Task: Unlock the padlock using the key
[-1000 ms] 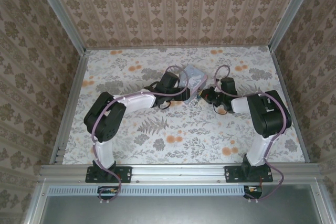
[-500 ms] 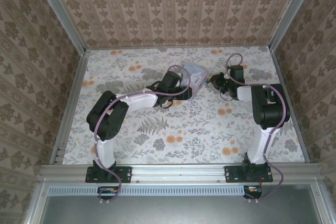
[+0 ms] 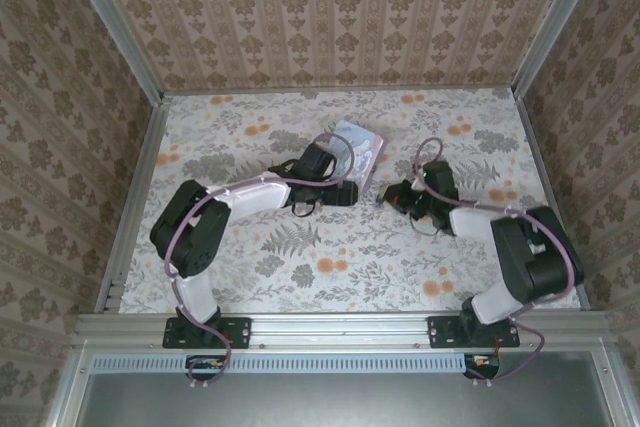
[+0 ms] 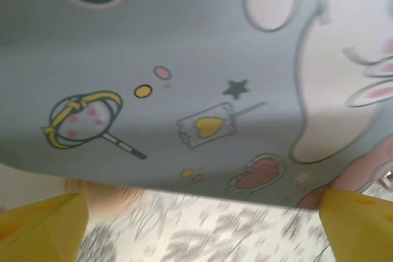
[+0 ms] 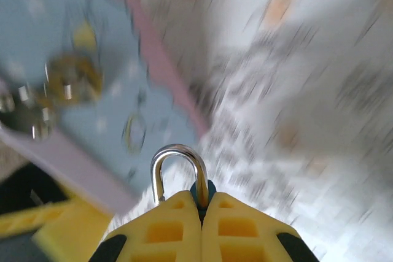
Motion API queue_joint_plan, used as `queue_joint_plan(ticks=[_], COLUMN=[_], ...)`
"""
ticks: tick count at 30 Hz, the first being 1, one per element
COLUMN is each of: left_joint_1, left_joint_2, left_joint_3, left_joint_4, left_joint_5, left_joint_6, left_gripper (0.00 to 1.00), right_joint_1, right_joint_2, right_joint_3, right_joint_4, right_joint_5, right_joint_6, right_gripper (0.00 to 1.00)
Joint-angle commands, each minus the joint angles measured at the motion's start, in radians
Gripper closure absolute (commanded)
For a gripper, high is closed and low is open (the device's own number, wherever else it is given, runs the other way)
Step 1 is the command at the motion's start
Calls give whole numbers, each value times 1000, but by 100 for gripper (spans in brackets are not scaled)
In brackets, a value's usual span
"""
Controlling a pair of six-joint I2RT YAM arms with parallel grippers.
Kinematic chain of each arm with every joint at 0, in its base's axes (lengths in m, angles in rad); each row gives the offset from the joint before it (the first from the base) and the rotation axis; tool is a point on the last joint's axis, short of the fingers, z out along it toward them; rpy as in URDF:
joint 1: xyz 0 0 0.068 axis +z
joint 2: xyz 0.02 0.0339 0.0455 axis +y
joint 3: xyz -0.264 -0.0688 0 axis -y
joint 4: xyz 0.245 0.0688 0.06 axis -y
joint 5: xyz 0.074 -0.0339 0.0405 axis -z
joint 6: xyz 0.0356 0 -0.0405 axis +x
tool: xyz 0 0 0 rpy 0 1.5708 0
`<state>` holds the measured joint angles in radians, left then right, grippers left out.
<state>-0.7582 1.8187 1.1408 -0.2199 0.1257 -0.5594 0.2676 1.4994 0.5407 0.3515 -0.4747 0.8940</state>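
top view: pastel tin (image 3: 360, 139) sits tilted near the middle of the counter's (image 3: 330, 257) far edge. left end effector (image 3: 342, 165) is at the tin's near side. right end effector (image 3: 392, 194) is near the tin's right corner.

left wrist: left end effector (image 4: 199, 225) is spread wide, with the tin's printed face (image 4: 184, 59) just beyond the fingertips. can't tell if they touch.

right wrist: right end effector (image 5: 201, 204) is pinched tight on the padlock (image 5: 202, 189). the shackle pokes up and the body is mostly buried in the pads. the tin (image 5: 37, 29) is behind-left, blurred. can't tell where the key is.

judgement: the lock is already open and off the tin. lower it to the table and let it go.
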Motion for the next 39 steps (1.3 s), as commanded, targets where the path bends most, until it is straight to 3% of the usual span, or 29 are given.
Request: queue_joint_plan(ticks=[1,4,8,16,18,22,27,31,33,35,39], left_joint_1=[-1,7,17,62,88,168,266,356,410,457,494], left_joint_2=[-69,-128,-192,-406,-474,-592,-694,-752,-768,-790,-857], left_joint_3=[-14,4,36,-7,-34,-82,-108,-111,-115,-146,-267], left_joint_4=[-183,-209,-254,-338,-359,-419,-478,-482,-464,-386,-153], left_joint_5=[5,4,-12,-71,-82,-92,-110,-208,-261,-315,-468], left_joint_6=[33,32,35,38,38,40,59,102,120,190,331], left_gripper=[0,0,0,0,0,0,0,0,0,0,0], right_joint_1=[112,213,292,331,330,310,231,128,64,24,8], right_joint_2=[-101,-160,-118,-65,-93,-193,-366,-534,-589,-622,-621], right_joint_3=[-72,-127,-149,-162,-153,-142,-130,-38,29,84,68], right_joint_4=[-42,-3,67,96,30,-123,-302,-518,-601,-634,-433], right_joint_5=[49,103,140,178,205,268,279,327,381,522,798], right_joint_6=[38,94,137,145,119,81,44,-61,-127,-196,-415], right_gripper=[100,100,100,100,87,49,28,2,0,1,0])
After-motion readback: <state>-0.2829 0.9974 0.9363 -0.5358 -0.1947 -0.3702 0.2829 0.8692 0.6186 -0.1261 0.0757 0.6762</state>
